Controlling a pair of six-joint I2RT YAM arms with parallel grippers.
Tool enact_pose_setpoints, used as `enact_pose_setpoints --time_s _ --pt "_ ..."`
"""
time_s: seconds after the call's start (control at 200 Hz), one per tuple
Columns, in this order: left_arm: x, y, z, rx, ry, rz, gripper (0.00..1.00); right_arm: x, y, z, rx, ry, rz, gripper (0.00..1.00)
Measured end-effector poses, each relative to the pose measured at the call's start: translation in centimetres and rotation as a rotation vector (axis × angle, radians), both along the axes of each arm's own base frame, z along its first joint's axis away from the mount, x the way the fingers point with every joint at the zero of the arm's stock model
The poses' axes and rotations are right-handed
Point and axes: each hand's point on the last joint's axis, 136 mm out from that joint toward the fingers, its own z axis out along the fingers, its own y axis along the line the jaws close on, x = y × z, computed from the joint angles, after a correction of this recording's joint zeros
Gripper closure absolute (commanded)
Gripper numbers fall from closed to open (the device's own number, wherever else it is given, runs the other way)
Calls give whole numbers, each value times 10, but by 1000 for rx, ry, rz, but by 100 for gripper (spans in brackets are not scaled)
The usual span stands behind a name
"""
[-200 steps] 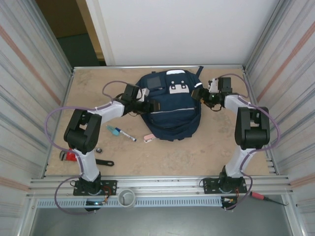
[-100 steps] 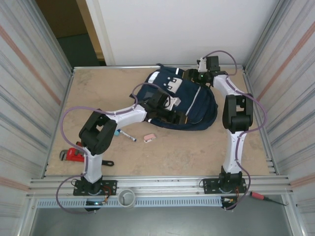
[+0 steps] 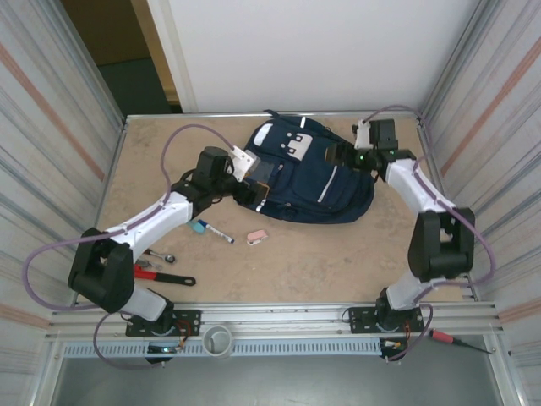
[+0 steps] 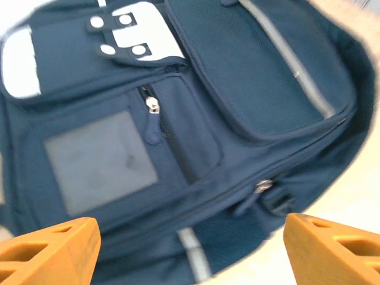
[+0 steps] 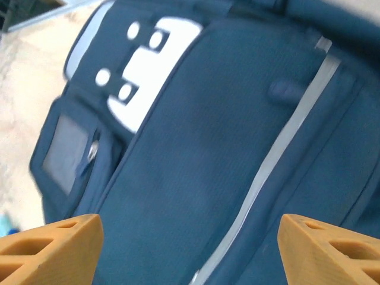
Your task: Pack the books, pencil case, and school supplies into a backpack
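The navy backpack (image 3: 317, 173) lies flat at the back middle of the table, front up, its top turned to the back left. My left gripper (image 3: 256, 188) hovers open at its left edge, and its wrist view shows the grey patch (image 4: 98, 160) and a zip pull (image 4: 153, 107) past the gripper (image 4: 190, 249). At the bag's right side my right gripper (image 3: 340, 155) is open above the fabric (image 5: 190, 249). A white marker with a blue cap (image 3: 213, 229) and a pink eraser (image 3: 257, 238) lie in front of the bag. Books and pencil case are out of view.
A red pipe wrench (image 3: 145, 272) and a small silver spanner (image 3: 161, 254) lie near the left arm's base. Corrugated metal walls (image 3: 51, 169) close in both sides, with a white wall behind.
The backpack has turned and slid back and to the right. My left arm pulled back from over the bag to its left edge. My right gripper came forward from the back edge.
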Motion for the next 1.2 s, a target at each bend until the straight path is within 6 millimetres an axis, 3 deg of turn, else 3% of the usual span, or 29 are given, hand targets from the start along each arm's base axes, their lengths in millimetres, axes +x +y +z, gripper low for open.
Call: enact_pose_setpoints --time_s 0.11,0.24,0.371,0.546,0.686,0.887,1.007,1.197 --pt "9 -1 -14 181 -173 -132 21 -30 -3 -19 8 59 -8 24" --pt "18 -5 -48 387 -277 -309 19 -42 -24 -46 8 138 -65 25" --pt "24 -13 -74 522 -317 -456 20 -41 -39 -56 17 169 -113 27" --pt "29 -29 -86 613 -374 -577 26 -33 -39 -71 19 210 -117 29" --pt "34 -40 -95 662 -387 -631 36 -18 -38 -74 20 215 -116 33" --pt "34 -38 -110 691 -360 -646 55 23 -24 -68 36 186 -88 43" --pt "34 -35 -113 691 -353 -624 56 44 -17 -73 40 196 -77 49" --pt "30 -30 -120 688 -325 -593 46 84 1 -76 62 181 -52 55"
